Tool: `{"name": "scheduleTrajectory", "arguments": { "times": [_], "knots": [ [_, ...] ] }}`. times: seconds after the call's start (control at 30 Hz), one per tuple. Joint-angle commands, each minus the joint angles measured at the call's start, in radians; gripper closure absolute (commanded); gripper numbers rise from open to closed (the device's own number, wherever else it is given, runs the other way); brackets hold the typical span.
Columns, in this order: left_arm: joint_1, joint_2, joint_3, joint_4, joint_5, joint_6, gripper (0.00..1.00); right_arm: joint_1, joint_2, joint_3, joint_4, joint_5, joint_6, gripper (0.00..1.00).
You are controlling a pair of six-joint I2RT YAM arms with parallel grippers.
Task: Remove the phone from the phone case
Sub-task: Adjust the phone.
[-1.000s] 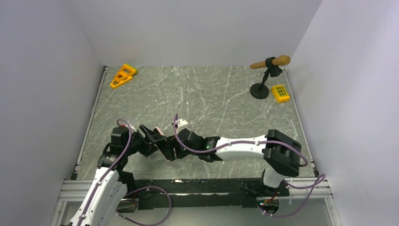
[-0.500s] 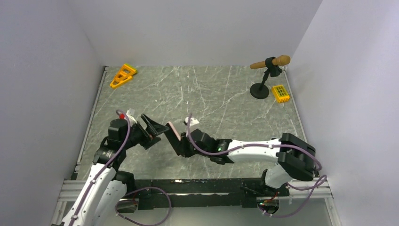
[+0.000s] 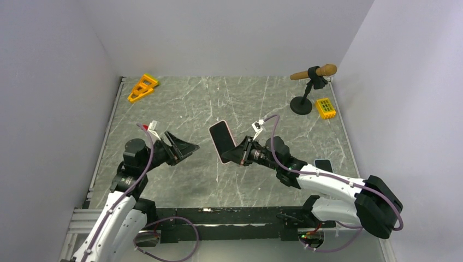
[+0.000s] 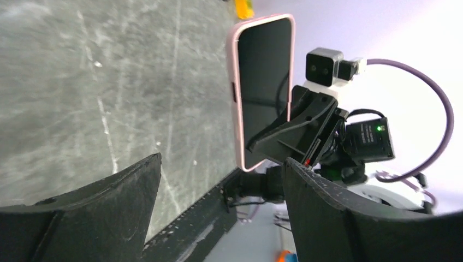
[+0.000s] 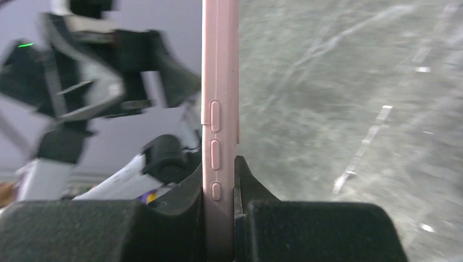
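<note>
— Up above the table (image 3: 164,109), we have the phone (image 4: 265,71) in its pink case (image 5: 217,65). Our right gripper (image 3: 240,154) pinches it front and back, near one end.

— And our left gripper (image 3: 187,150)?

— Spread wide, with nothing in it. It is near the phone but not touching.

— How will the phone feel?

— We think it is hard, smooth and a bit heavy. Its glass could crack. The case looks soft and bendy, and it hugs the edges.

— So where do we grab?

— We would take the case by its rim, at a free corner, and peel it back. We should not squeeze the glass hard. If it slips, the phone could fall on the table.
</note>
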State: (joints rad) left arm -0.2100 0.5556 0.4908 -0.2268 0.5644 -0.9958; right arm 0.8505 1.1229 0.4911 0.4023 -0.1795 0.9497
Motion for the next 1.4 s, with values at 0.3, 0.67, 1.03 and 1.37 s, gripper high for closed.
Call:
{"name": "scheduleTrajectory", "arguments": {
  "times": [0.3, 0.67, 1.03, 1.37],
  "knots": [
    [-0.146, 0.075, -0.074, 0.671, 0.075, -0.221, 0.38, 0.011, 0.099, 0.016, 0.638, -0.314, 0.235, 1.0],
    [-0.184, 0.16, -0.058, 0.79, 0.041, -0.272, 0.8, 0.116, 0.179, 0.056, 0.654, -0.301, 0.186, 1.0],
    [-0.092, 0.248, 0.089, 0.653, 0.298, -0.173, 1.0, 0.084, -0.073, 0.27, -0.448, 0.005, -0.271, 0.07],
    [-0.085, 0.193, 0.094, 0.547, 0.176, -0.211, 1.0, 0.068, -0.159, 0.211, -0.297, -0.173, -0.225, 0.1]
  ]
}}
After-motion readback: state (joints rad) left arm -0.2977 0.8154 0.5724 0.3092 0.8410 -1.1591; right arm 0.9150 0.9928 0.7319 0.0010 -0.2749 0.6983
